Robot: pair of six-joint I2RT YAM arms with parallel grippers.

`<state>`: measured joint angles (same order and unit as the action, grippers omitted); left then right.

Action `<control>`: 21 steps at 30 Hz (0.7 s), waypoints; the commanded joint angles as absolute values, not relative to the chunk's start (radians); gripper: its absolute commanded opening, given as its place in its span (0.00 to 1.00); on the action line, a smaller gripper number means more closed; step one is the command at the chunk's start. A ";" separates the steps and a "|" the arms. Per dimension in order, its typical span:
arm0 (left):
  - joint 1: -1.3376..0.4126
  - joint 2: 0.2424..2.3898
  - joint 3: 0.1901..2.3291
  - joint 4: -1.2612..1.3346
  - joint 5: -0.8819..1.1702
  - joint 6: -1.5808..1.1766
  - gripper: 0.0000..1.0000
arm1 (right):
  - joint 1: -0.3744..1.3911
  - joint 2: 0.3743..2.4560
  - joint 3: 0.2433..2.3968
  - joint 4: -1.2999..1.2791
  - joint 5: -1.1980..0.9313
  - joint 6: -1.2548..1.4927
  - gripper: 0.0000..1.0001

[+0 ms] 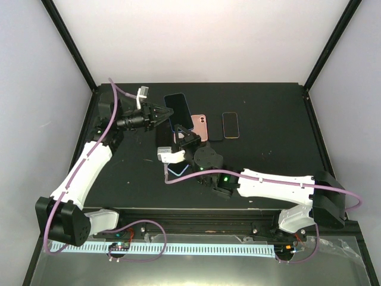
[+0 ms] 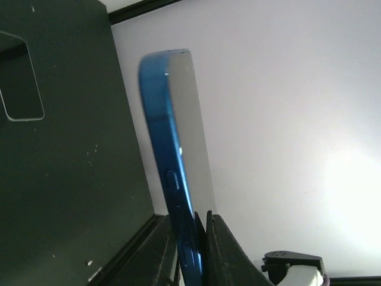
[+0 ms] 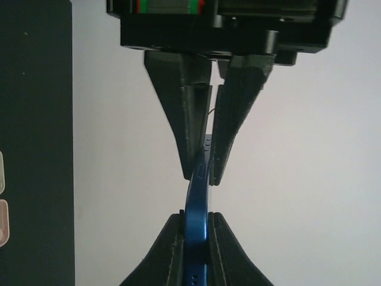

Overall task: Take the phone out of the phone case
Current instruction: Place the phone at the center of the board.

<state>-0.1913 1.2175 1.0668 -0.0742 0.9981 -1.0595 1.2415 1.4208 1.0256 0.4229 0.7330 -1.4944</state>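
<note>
The phone point(image 1: 180, 107), dark-screened and seated in a blue phone case point(image 2: 164, 137), is held off the black table point(image 1: 268, 119) between both grippers. My left gripper point(image 1: 168, 114) reaches in from the left and is shut on the left long side of the cased phone. In the left wrist view its jaws point(image 2: 191, 238) clamp the case's edge, with the grey-reflecting screen point(image 2: 193, 131) facing right. My right gripper point(image 1: 178, 138) is shut on one end. In the right wrist view it point(image 3: 197, 229) pinches the blue case point(image 3: 196, 202), and the left arm's fingers point(image 3: 184, 131) grip it from above.
A pink phone point(image 1: 203, 127) and a black phone with a gold rim point(image 1: 230, 125) lie flat just right of the grippers. Another dark slab point(image 2: 21, 77) lies on the table in the left wrist view. Black frame posts point(image 1: 77, 53) rise at the back corners.
</note>
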 commanded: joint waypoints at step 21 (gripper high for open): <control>-0.169 1.318 1.262 -0.127 1.062 -0.764 0.01 | 1.172 1.300 1.115 0.027 0.644 -1.061 0.79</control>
